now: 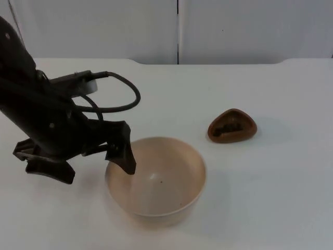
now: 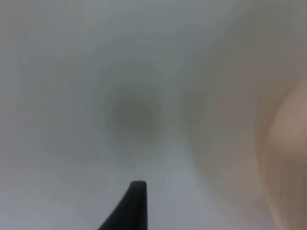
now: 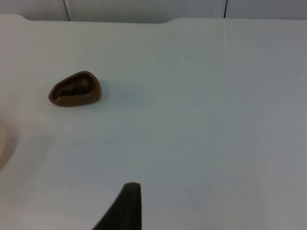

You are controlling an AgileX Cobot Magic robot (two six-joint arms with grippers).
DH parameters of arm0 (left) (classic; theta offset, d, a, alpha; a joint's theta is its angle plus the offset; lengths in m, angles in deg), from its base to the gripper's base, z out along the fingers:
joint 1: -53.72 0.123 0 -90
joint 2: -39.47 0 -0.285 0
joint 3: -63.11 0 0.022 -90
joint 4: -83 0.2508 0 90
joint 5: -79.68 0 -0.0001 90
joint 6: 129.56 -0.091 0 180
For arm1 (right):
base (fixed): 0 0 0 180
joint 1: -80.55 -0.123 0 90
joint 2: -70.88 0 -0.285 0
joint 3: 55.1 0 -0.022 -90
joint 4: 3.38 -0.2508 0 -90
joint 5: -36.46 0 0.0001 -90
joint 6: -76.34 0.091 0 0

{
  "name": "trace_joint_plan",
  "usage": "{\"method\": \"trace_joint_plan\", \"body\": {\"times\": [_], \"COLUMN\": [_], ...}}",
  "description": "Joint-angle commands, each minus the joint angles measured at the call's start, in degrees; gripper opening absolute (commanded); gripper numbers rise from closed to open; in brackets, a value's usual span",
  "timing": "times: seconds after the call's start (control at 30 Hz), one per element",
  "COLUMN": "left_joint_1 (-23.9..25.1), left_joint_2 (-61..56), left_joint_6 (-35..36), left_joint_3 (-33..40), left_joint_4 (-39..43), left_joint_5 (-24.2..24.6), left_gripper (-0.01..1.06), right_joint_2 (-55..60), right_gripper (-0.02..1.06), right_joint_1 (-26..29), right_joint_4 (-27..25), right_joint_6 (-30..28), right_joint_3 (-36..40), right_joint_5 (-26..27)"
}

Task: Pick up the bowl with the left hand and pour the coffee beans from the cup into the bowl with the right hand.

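Observation:
A beige bowl (image 1: 161, 179) stands upright at the front middle of the table, with no beans in it. My left gripper (image 1: 88, 162) is open at the bowl's left rim, one finger (image 1: 124, 156) dipping inside the rim and the other (image 1: 49, 167) well outside to the left. The left wrist view shows the bowl's outer wall (image 2: 288, 158) close by, blurred. A small brown cup (image 1: 232, 126) holding dark coffee beans sits to the right, behind the bowl. My right gripper (image 3: 127, 208) hangs back from the cup (image 3: 74, 89), waiting over bare table.
The white table (image 1: 281, 198) ends at a grey partition wall (image 1: 234, 31) behind. Open surface lies to the right of the bowl and around the cup. The bowl's edge (image 3: 1, 143) is in the right wrist view.

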Motion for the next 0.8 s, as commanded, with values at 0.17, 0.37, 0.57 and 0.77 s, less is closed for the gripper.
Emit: {"method": "trace_joint_plan", "body": {"times": [0.17, 0.37, 0.57, 0.77], "left_joint_1": [1.2, 1.2, 1.2, 1.2], "left_joint_2": [1.6, 3.9, 4.2, 4.3], "left_joint_6": [-3.0, -3.0, -3.0, -3.0], "left_joint_3": [-0.2, -0.2, -0.2, -0.2], "left_joint_4": [-5.0, -5.3, -5.5, -5.6], "left_joint_5": [-0.9, -1.2, -1.8, -2.2], "left_gripper": [1.0, 1.0, 1.0, 0.96], "right_joint_2": [-0.2, -0.2, -0.2, -0.2], "right_gripper": [1.05, 1.05, 1.05, 1.05], "right_joint_1": [0.3, 0.3, 0.3, 0.3], "right_joint_4": [0.2, 0.2, 0.2, 0.2], "right_joint_6": [-0.2, -0.2, -0.2, -0.2], "right_joint_3": [0.3, 0.3, 0.3, 0.3], "right_joint_5": [0.0, 0.0, 0.0, 0.0]}}
